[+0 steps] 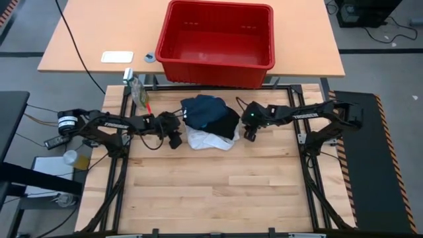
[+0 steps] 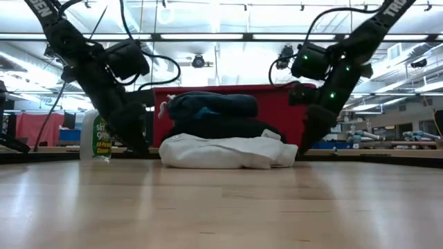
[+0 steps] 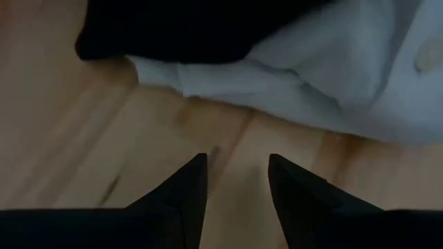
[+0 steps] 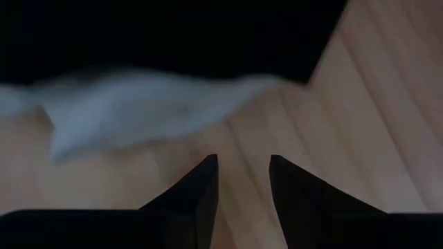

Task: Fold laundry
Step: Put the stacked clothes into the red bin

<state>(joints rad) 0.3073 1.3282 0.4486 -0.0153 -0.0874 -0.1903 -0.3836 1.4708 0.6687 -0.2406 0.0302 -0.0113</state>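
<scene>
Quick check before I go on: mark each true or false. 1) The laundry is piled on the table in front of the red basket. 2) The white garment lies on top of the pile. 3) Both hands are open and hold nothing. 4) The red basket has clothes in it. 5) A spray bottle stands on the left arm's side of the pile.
1) True: the laundry pile lies on the table in front of the red basket.
2) False: the white garment is at the bottom, the black garment on it.
3) True: the left hand and the right hand show open fingers over bare wood.
4) False: the basket is empty.
5) True: the spray bottle.
</scene>
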